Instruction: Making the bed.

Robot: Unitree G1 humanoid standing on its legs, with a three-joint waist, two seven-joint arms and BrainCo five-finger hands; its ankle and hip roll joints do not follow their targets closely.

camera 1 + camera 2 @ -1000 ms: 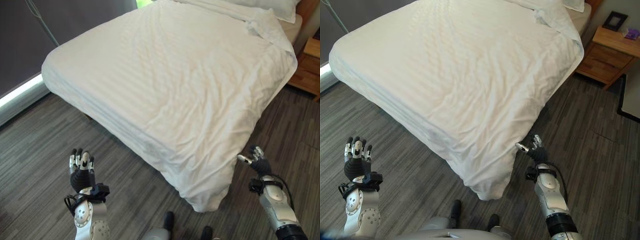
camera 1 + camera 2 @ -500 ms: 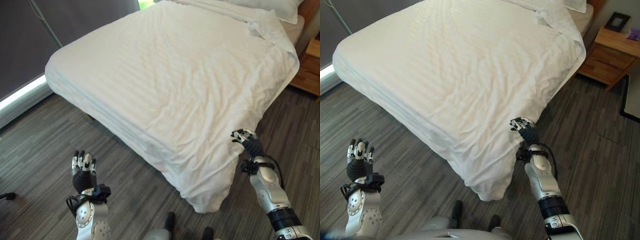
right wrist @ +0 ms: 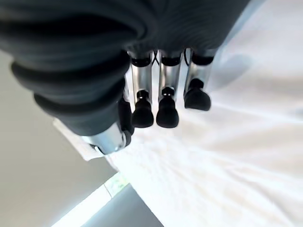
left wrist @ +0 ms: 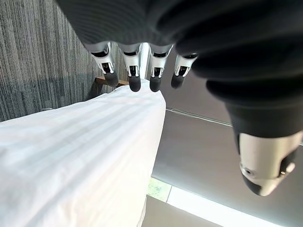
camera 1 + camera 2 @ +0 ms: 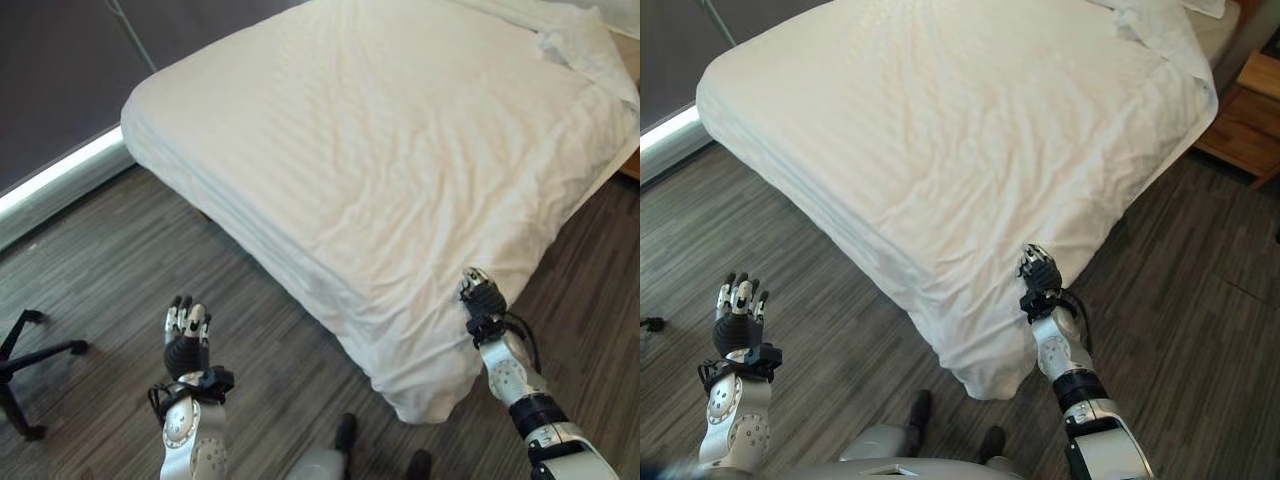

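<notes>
We see the bed (image 5: 300,270) standing on a dark wood-grain floor (image 5: 100,260). A white striped duvet (image 5: 400,150) lies spread over the whole bed, wrinkled toward the bed's near corner, where it hangs down over the edge close to the floor. At the bed's far end, by its right side, the duvet's edge is rumpled and turned back (image 5: 1160,30). On the floor well to the left of the bed we see a black stand leg (image 5: 30,350).

Dark wood-look floor (image 5: 90,260) all around, a black chair base (image 5: 25,360) off left, wooden nightstand (image 5: 1250,120) by the far side.
</notes>
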